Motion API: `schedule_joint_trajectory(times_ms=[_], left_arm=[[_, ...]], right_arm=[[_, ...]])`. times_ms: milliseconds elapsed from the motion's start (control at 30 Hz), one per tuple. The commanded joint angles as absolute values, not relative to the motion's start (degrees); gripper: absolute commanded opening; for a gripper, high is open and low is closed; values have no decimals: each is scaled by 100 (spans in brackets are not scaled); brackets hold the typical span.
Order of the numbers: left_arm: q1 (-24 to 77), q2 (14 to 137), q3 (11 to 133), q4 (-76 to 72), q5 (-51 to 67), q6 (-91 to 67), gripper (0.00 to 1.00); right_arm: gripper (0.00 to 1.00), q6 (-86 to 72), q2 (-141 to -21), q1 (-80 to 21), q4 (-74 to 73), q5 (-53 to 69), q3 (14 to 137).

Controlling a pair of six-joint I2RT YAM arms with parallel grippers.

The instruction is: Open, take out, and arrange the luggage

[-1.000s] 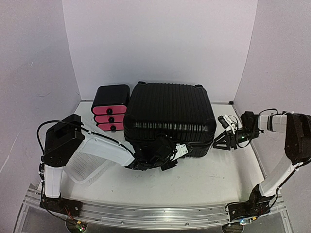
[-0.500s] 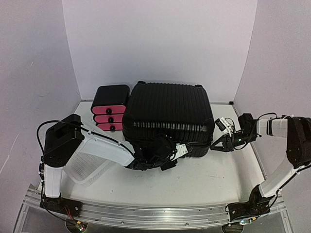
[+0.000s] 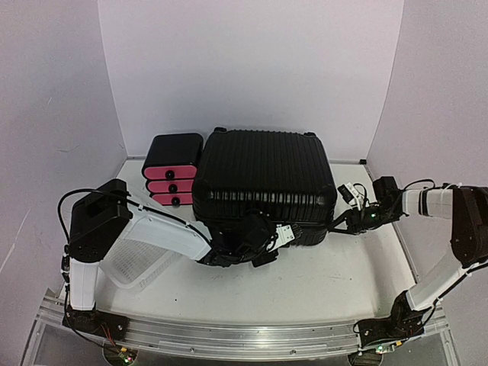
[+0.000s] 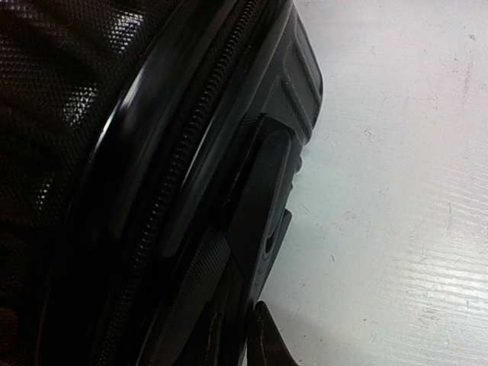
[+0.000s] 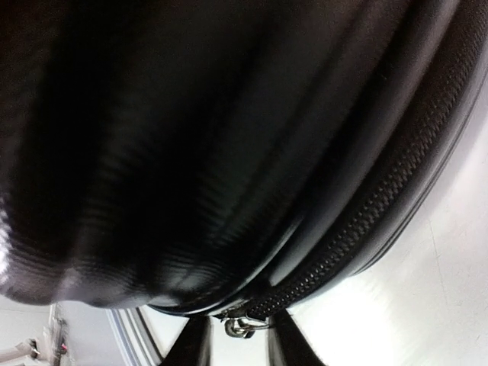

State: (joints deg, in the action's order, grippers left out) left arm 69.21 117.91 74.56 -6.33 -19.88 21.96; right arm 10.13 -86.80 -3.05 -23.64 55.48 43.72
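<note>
My right gripper (image 5: 239, 347) has stayed at the right corner of the luggage (image 3: 263, 171) and narrowed. Its fingers now straddle the zipper pull (image 5: 242, 326), so I judge unzipping can begin. They stand partly apart, not yet pinching it. My left gripper (image 3: 248, 242) stays clenched against the near edge; what it pinches, I cannot tell. The luggage lies closed at centre, zip done up.
</note>
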Motion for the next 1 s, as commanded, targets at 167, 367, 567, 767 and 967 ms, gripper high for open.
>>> schedule_joint_trajectory(times_ms=[167, 367, 567, 767, 967], left_arm=[[6732, 11716, 7479, -289, -2750, 1669, 0], [6726, 11718, 7429, -283, -2781, 1648, 0], [6744, 11694, 7370, -284, -2772, 1655, 0], [6785, 11698, 7307, -281, -2814, 1735, 0], [6790, 11722, 7287, -281, -2786, 1767, 0]], right_arm=[[2, -413, -8619, -356, -632, 5270, 4284], [0, -424, -8280, -358, -613, 4826, 4127], [0, 764, -8004, -353, -1341, 3731, 4237], [0, 2373, -7995, -345, -2424, 2681, 4764], [0, 3407, -8452, -347, -2245, 2328, 5246]])
